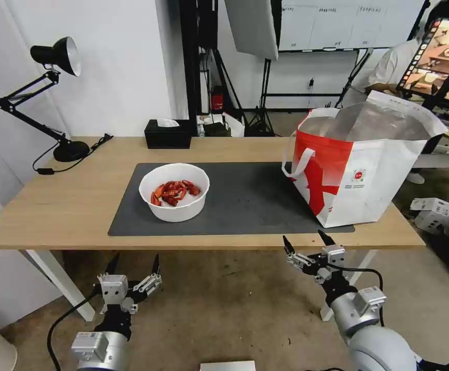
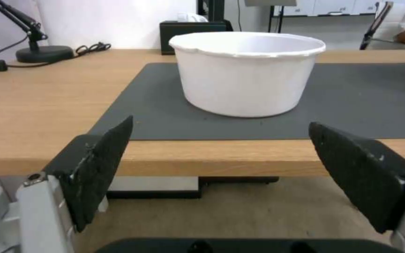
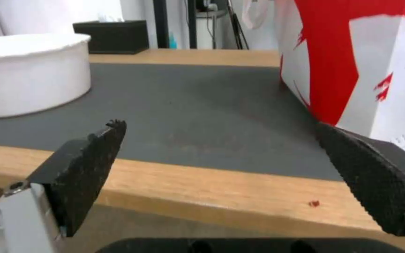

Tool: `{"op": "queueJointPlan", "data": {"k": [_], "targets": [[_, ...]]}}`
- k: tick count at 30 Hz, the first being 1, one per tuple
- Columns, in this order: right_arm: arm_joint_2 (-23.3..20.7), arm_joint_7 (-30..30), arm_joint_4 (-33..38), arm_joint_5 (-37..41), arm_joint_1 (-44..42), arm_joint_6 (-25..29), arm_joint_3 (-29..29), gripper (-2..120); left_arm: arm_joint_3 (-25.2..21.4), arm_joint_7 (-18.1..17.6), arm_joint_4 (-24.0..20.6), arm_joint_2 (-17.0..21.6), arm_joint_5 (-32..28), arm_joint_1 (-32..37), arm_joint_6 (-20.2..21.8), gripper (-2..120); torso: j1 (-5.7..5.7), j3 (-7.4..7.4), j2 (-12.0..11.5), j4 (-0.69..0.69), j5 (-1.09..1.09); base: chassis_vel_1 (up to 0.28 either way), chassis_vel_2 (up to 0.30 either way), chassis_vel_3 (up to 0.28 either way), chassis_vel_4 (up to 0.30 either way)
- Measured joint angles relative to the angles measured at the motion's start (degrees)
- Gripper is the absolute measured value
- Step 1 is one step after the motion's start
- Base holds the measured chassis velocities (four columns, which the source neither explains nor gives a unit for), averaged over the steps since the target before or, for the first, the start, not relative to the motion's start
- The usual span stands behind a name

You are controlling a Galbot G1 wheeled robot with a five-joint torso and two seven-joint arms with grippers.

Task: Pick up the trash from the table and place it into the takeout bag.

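On the long wooden counter (image 1: 69, 206) a dark grey mat (image 1: 245, 201) carries the one piece of trash in sight, a white round bowl of red shells (image 1: 174, 191), which sits at about nine o'clock on the mat. The takeout bag (image 1: 361, 165), white with red print and a foil lining, stands upright and open-mouthed at the mat's three o'clock end, well apart from the bowl. Both arms are in front of the counter's near edge: the left end effector (image 1: 134, 265) at roughly seven o'clock from the bowl, the right end effector (image 1: 306, 241) just short of the edge at six o'clock from the bag. Each has its fingers spread wide and holds nothing. The pick looks not yet begun. In the left wrist view the bowl sits squarely ahead, so the left arm seems better placed; the next move calls for reaching forward over the edge and gripping the bowl level, lest shells spill.
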Motion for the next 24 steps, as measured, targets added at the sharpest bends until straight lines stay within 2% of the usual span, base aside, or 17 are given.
{"op": "queueJointPlan", "data": {"k": [24], "targets": [[1.1,0.0,-1.1,-1.3,-0.2,0.0,-0.8,100,0.2,0.1,0.8,0.0,0.0,-0.3,0.1,100,0.00,0.00,0.0,0.00,0.00,0.000,0.000,0.000,0.000]]}}
